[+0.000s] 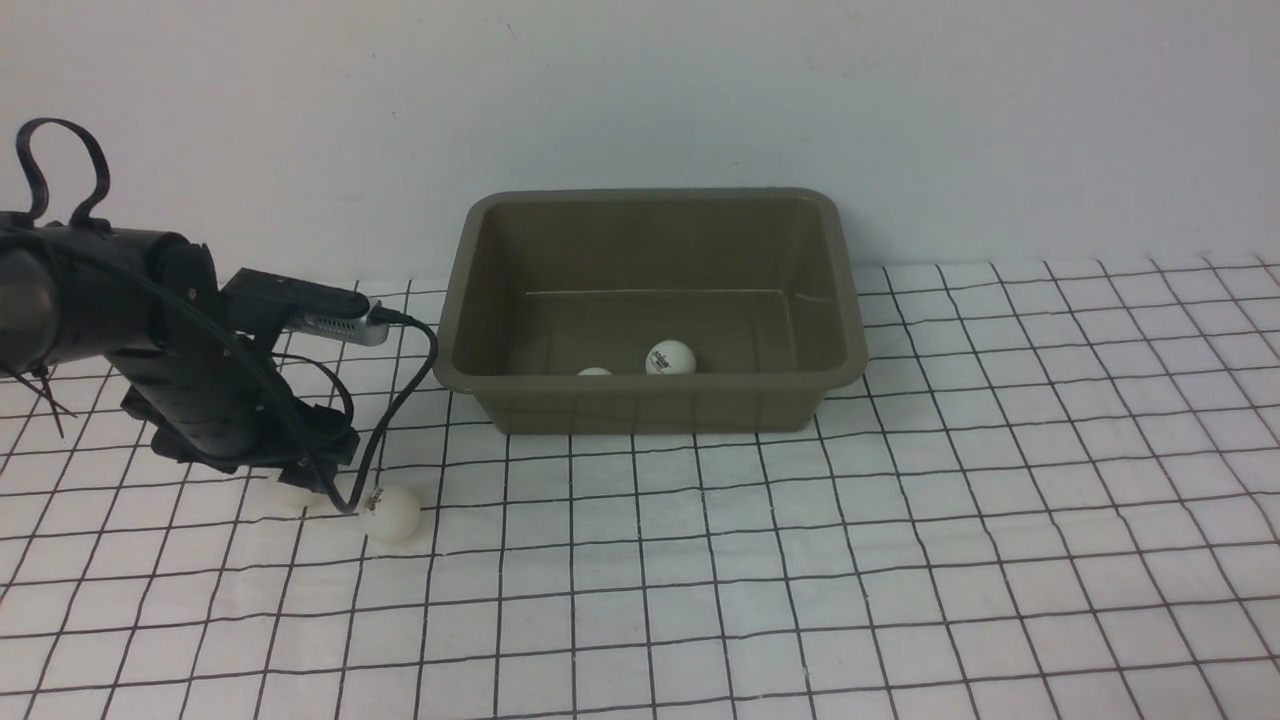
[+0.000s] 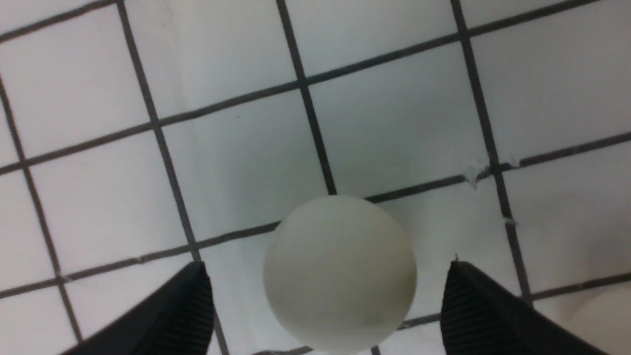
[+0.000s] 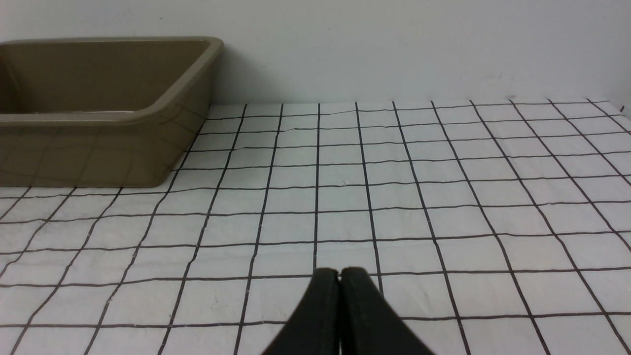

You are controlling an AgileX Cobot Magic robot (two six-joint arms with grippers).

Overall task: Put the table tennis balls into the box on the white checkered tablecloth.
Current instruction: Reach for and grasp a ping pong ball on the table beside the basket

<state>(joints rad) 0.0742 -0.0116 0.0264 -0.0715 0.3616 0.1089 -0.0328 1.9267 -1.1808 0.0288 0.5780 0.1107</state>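
one matte ball (image 2: 339, 271) sits between ribbed pads (image 2: 190, 308) of the released left pincer (image 2: 325, 266); right pincer (image 3: 339, 273) clenched.

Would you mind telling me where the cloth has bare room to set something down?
The tablecloth right of the box is bare, as is the strip in front of it. Crowded at front left: the open left gripper straddles one ball beside a second ball.
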